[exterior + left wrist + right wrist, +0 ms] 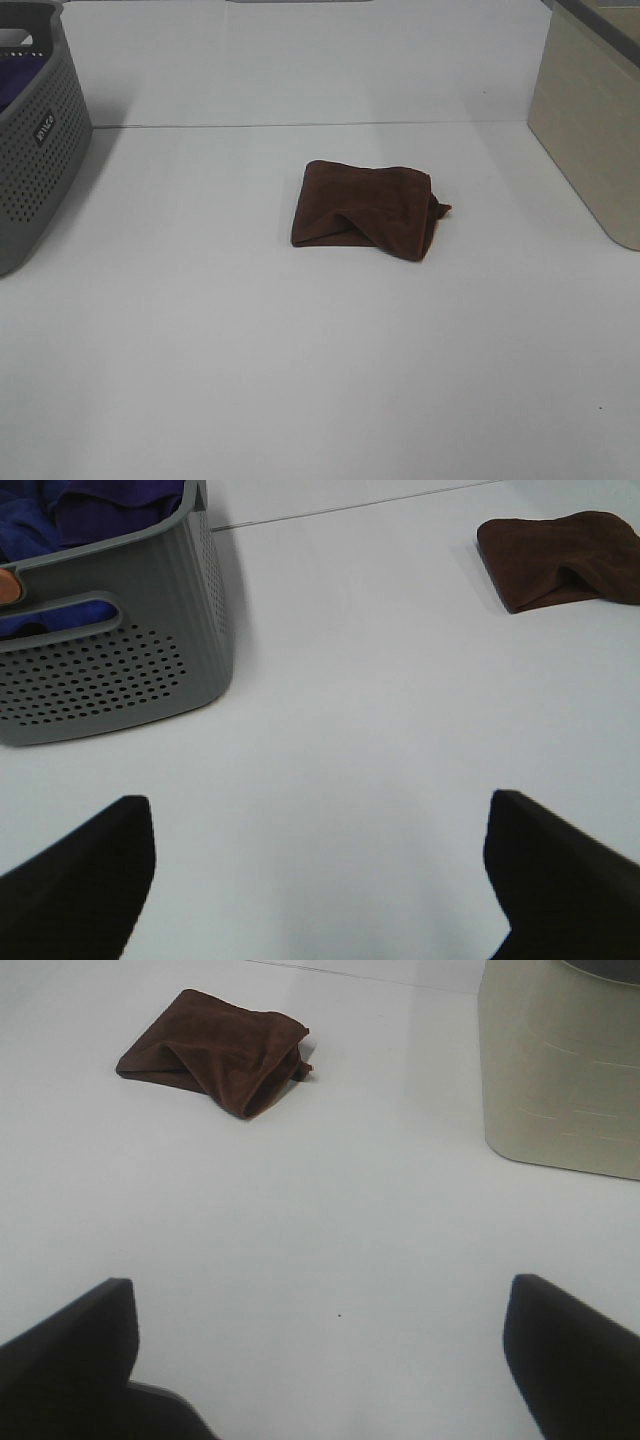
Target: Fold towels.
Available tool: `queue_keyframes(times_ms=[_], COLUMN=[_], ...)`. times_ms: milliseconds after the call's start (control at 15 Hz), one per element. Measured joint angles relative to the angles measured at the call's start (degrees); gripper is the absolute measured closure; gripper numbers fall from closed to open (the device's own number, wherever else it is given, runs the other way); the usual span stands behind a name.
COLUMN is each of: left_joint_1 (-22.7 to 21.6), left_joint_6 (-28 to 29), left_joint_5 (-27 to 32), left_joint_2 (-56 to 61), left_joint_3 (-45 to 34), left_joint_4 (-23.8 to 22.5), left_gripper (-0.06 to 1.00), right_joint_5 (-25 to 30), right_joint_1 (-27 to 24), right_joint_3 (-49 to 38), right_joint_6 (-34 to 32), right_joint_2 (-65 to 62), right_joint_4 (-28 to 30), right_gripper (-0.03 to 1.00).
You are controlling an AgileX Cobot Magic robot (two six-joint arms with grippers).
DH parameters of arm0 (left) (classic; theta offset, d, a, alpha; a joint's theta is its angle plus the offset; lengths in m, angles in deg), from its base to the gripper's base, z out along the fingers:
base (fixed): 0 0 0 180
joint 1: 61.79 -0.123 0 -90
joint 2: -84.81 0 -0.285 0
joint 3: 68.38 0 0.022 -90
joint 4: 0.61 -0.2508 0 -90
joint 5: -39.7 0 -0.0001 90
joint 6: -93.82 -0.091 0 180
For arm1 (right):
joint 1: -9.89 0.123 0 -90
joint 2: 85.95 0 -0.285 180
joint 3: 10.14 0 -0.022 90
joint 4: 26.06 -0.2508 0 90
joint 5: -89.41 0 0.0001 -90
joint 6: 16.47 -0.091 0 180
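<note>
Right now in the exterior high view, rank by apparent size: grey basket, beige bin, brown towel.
1. grey basket and beige bin: both cut off by the frame and about equal in visible area, so I won't rank them.
2. brown towel: smallest, fully visible.

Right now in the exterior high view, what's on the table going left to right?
Grey perforated basket with purple fabric inside → folded brown towel at centre → beige bin at the right edge.

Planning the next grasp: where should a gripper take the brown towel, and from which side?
Probably the loose corner sticking out of the towel on its right edge, approached by the right gripper from the right. It lies bunched and roughly folded, and that corner juts free of the pile.
</note>
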Motion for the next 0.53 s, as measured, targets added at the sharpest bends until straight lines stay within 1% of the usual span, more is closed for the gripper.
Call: queue_keyframes(times_ms=[533], left_joint_1=[0.0], left_joint_6=[0.0], left_joint_5=[0.0], left_joint_2=[0.0], left_joint_3=[0.0], left_joint_4=[0.0], left_gripper=[0.11], right_joint_5=[0.0], right_joint_1=[0.0], right_joint_3=[0.0], right_joint_6=[0.0], right_joint_2=[0.0], right_joint_4=[0.0], right_gripper=[0.02])
